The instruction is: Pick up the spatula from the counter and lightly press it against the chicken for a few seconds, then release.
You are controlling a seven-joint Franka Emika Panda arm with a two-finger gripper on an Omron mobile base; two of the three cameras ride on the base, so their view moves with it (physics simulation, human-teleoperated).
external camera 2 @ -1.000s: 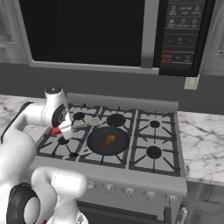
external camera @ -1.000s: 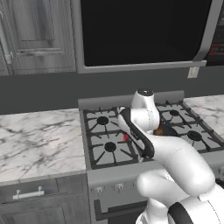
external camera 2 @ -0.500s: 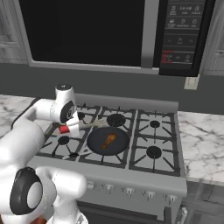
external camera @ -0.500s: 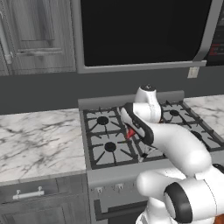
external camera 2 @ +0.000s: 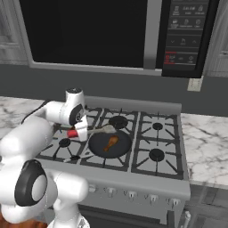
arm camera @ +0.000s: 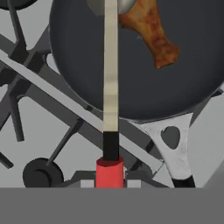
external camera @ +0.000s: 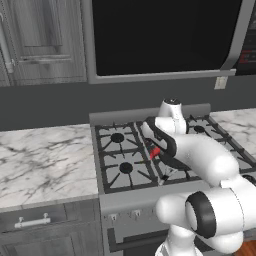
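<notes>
Red-handled and cream-shafted, one spatula (arm camera: 110, 87) is held in my gripper (external camera 2: 76, 132), jaws pinching its red end. Its long axis runs straight away from me over one dark pan (arm camera: 197, 78), blade end just beside the single chicken (arm camera: 151, 30) drumstick. The pan sits mid-stove (external camera 2: 156, 138), near the front edge.
</notes>
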